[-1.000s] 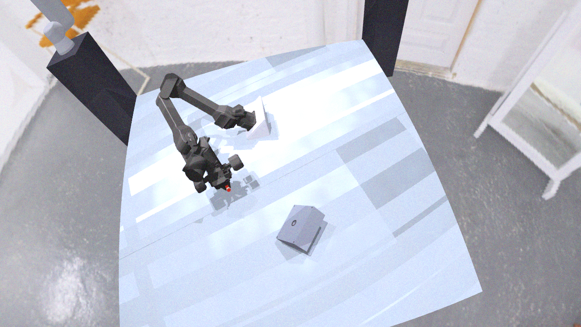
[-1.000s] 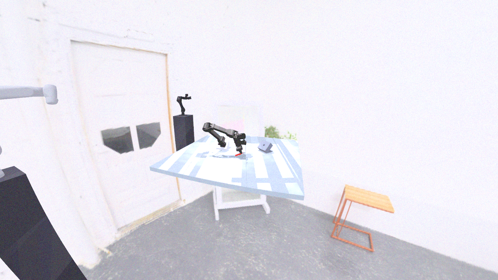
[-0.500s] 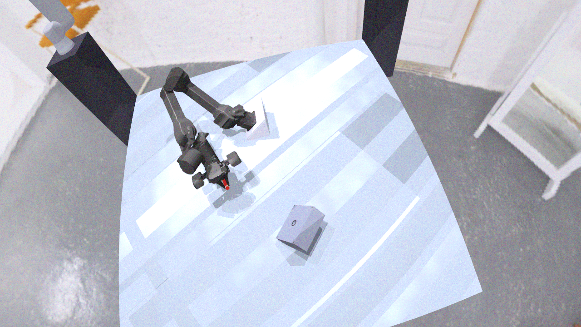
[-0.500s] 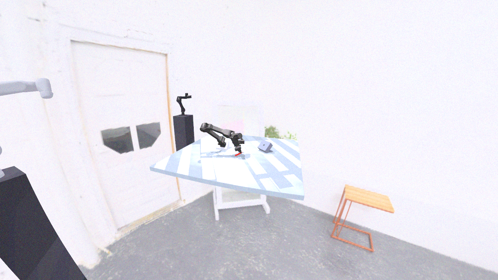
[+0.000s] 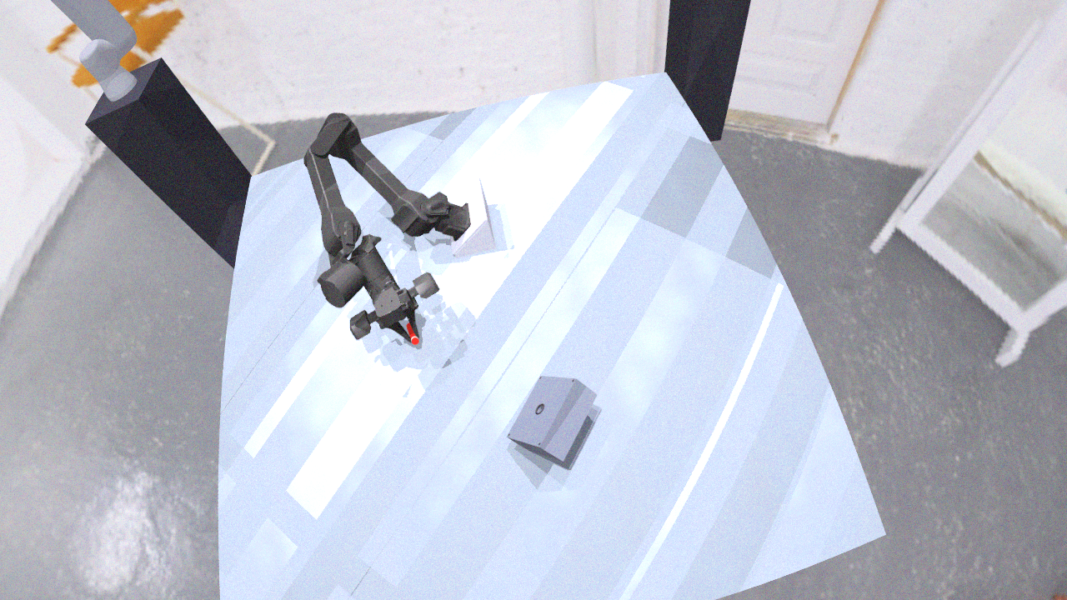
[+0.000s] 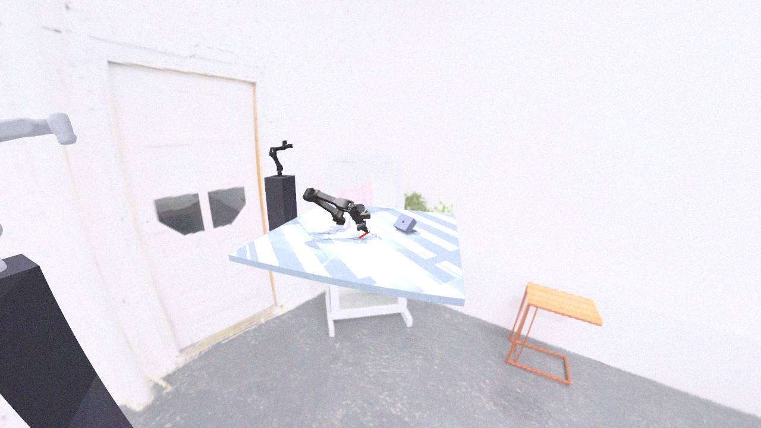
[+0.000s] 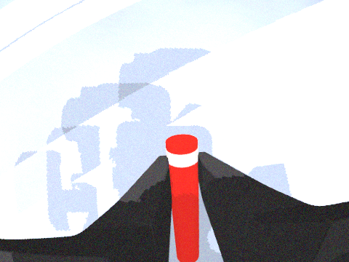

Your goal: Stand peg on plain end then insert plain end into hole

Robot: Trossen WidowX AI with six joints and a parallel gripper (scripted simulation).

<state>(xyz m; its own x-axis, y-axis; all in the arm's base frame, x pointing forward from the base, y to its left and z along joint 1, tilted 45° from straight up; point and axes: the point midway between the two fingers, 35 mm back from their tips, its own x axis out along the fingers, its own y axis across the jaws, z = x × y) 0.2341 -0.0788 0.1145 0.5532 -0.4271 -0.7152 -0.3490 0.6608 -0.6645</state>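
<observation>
My gripper (image 5: 413,335) (image 6: 366,232) (image 7: 182,162) is shut on the red peg (image 5: 409,328) (image 6: 362,235) (image 7: 185,204). The white band (image 7: 182,159) is at the fingertips, with the banded end just beyond them. The rest of the peg runs back between the fingers. In the exterior view the peg is tilted, banded end higher and plain end low over the table (image 5: 671,335) (image 6: 340,266). Whether the plain end touches the table I cannot tell. The grey sloped panel (image 5: 526,428) (image 6: 409,224) stands apart from the gripper, its hole (image 5: 539,408) (image 6: 403,221) empty.
A white wedge-shaped block (image 5: 483,237) stands by the arm's base (image 5: 455,218). Dark pedestals (image 5: 175,149) (image 6: 280,199) stand beyond the table edge. An orange side table (image 6: 566,303) is on the floor.
</observation>
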